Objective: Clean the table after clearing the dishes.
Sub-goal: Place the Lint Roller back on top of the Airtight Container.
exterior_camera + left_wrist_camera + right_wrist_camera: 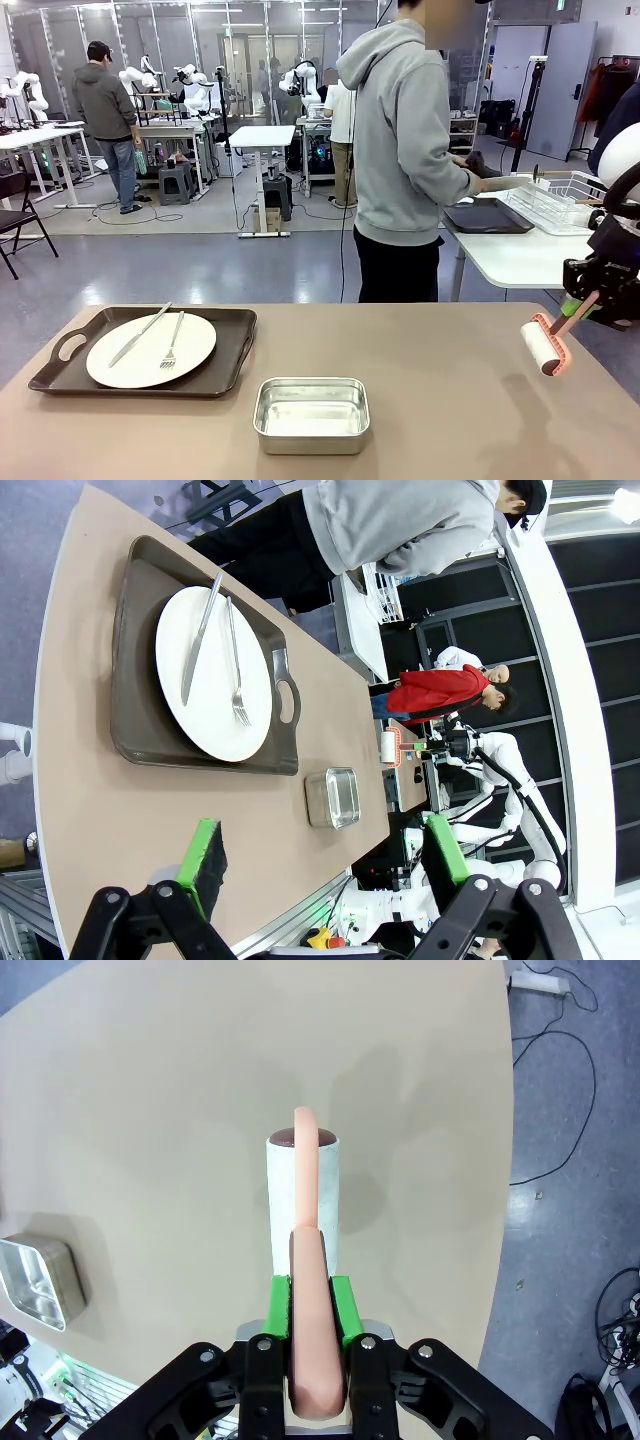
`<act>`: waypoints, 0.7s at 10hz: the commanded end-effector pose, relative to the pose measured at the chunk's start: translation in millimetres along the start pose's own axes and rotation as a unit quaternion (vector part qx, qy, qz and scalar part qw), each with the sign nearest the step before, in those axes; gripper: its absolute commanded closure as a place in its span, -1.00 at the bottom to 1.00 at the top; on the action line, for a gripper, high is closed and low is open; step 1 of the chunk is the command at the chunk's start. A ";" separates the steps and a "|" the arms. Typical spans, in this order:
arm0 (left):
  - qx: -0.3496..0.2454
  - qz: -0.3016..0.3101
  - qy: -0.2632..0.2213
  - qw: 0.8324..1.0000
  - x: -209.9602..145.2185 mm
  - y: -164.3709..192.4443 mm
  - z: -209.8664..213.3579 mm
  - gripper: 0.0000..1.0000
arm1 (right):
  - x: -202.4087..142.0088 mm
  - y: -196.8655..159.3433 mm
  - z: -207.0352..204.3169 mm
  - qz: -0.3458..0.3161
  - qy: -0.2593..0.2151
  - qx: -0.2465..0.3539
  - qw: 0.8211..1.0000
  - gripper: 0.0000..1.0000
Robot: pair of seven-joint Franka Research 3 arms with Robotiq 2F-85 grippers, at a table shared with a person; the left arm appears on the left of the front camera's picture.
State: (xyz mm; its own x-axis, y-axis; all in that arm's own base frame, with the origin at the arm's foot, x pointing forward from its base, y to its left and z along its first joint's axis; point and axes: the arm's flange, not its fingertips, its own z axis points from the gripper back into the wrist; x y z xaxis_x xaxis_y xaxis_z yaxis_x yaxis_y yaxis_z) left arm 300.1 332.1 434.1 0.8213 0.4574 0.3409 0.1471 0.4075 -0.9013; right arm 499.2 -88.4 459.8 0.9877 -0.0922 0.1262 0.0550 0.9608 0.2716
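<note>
Clamped on the salmon-pink handle of a white lint roller point(303, 1200), the right gripper point(310, 1300) holds its roll just over the right side of the wide tan-brown table point(430, 400), whose bare top stretches left toward the round white plate point(140, 365) on a dark tray point(232, 350), nearer the open-jawed left gripper point(322, 852).

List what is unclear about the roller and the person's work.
- Right wrist view: the lint roller's handle hides part of its roll.
- Front view: what the person handles at the white table is too small, half hidden by the body.
- Right wrist view: left edge cuts the steel pan.
</note>
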 end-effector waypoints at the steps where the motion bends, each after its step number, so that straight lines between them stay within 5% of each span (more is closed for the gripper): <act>1: -0.001 -0.004 0.006 1.000 -1.1 -3.1 4.2 -1.00 | -2.4 2.8 0.5 0.002 0.000 0.000 1.000 0.59; 4: -0.001 -0.004 0.006 1.000 -1.1 -3.1 4.2 -1.00 | 0.0 0.0 0.0 0.000 0.000 0.000 1.000 0.59; 7: -0.001 -0.004 0.006 1.000 -1.1 -3.1 4.2 -1.00 | 6.9 127.3 42.8 0.251 -0.063 -0.063 0.964 0.59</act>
State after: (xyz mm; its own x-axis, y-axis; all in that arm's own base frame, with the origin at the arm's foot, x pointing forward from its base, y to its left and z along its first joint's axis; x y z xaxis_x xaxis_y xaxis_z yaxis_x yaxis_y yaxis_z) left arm 300.3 331.9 434.1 0.8216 0.4568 0.3410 0.1475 0.4075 -0.9012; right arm 508.7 -10.3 511.5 0.9449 0.2140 0.2478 -0.2481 0.9619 0.1152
